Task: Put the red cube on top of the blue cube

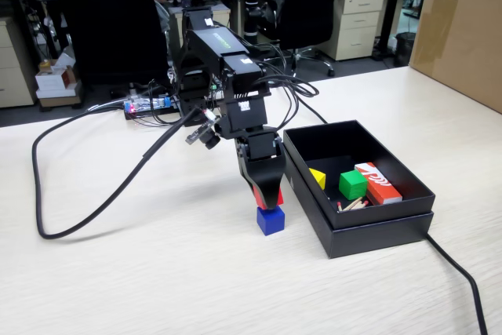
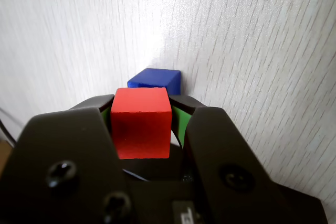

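Observation:
My gripper [image 1: 268,198] is shut on the red cube [image 2: 140,123], which sits between the two black jaws with green pads in the wrist view. In the fixed view the red cube [image 1: 278,196] shows only as slivers between the jaws. The blue cube [image 1: 271,220] stands on the pale table just left of the black box, directly under the gripper. The red cube hangs just above it or rests on its top; I cannot tell which. In the wrist view the blue cube [image 2: 155,79] shows just beyond the red cube.
An open black box [image 1: 376,225] stands right of the gripper and holds a green cube [image 1: 352,184], a yellow piece [image 1: 318,178], an orange-red box with white lettering [image 1: 378,182] and small sticks. A black cable [image 1: 86,221] loops across the table's left; a cardboard carton [image 1: 463,29] stands far right.

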Robot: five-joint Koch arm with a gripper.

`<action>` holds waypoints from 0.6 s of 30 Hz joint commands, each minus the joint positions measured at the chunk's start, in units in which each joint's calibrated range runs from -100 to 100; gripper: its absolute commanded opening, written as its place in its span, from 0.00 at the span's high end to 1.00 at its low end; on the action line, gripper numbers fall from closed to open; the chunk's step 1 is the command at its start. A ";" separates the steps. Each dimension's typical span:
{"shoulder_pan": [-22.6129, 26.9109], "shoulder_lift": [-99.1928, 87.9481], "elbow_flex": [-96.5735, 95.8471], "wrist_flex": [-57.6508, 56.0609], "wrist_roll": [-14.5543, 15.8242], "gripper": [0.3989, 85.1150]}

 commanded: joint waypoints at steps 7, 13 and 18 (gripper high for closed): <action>0.10 -1.08 3.68 3.10 -0.49 0.79; 0.29 -1.08 3.78 3.10 -0.54 0.70; 0.29 -1.08 3.96 3.01 -0.54 0.67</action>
